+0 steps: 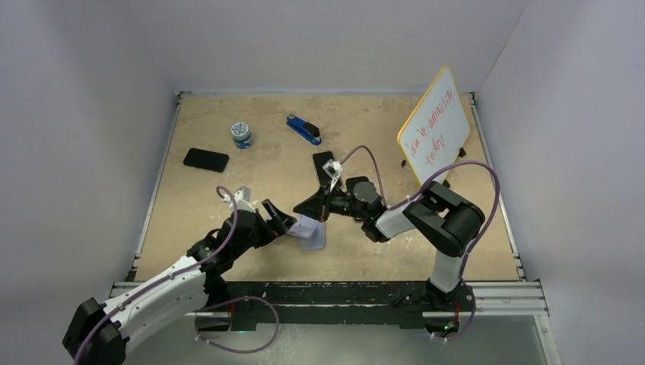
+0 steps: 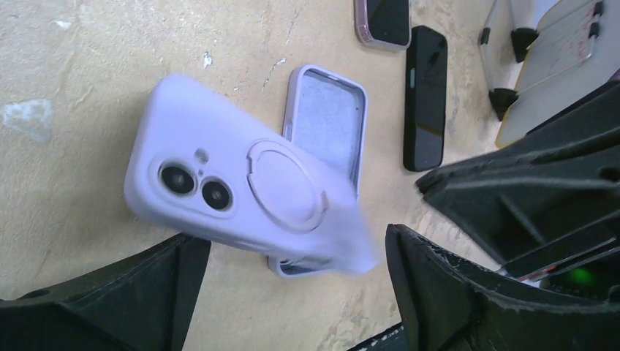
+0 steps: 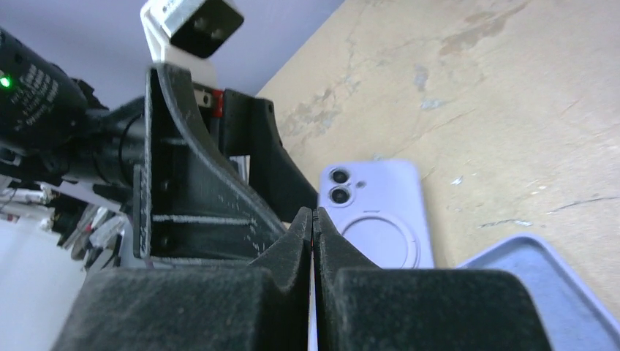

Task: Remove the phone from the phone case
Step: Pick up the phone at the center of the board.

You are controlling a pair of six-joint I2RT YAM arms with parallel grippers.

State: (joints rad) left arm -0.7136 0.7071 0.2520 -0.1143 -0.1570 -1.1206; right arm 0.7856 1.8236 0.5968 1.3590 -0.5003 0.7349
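A lavender phone (image 2: 241, 194) shows its back, with two camera lenses and a round ring, blurred in the left wrist view. It lies partly over an empty lavender phone case (image 2: 327, 117) that rests open side up on the table. My left gripper (image 2: 291, 245) is open, with the phone between and above its fingers and not gripped. In the top view the left gripper (image 1: 281, 219) and the right gripper (image 1: 314, 207) meet over the case (image 1: 312, 234). My right gripper (image 3: 313, 213) is shut and holds nothing I can see. Beyond it lie the phone (image 3: 380, 212) and the case (image 3: 541, 292).
A black phone (image 2: 426, 99) and a phone in a pink case (image 2: 384, 22) lie beyond the case. A whiteboard on a stand (image 1: 433, 125) is at the back right. A blue stapler (image 1: 303, 128), a small jar (image 1: 241, 134) and another black phone (image 1: 205, 159) lie at the back left.
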